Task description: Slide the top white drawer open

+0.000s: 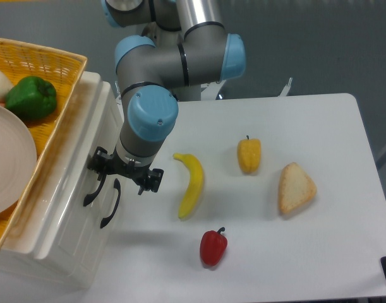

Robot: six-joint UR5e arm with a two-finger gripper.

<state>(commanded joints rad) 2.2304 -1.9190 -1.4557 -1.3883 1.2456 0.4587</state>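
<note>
The cream-white cabinet (66, 252) stands at the left, its front facing the table. The top white drawer (76, 183) looks pushed in, and its curved black handle (91, 192) lies just left of the lower drawer's matching handle (110, 205). My gripper (125, 172) hangs right at the upper ends of both handles, its black fingers (100, 160) spread wide. It looks open. The wrist hides whether a finger touches a handle.
A yellow wicker basket (60, 69) with a green pepper (31, 98) and a white plate (9, 161) sits on the cabinet. On the table lie a banana (191, 184), a yellow pepper (249, 155), a red pepper (213, 247) and a bread slice (295, 187).
</note>
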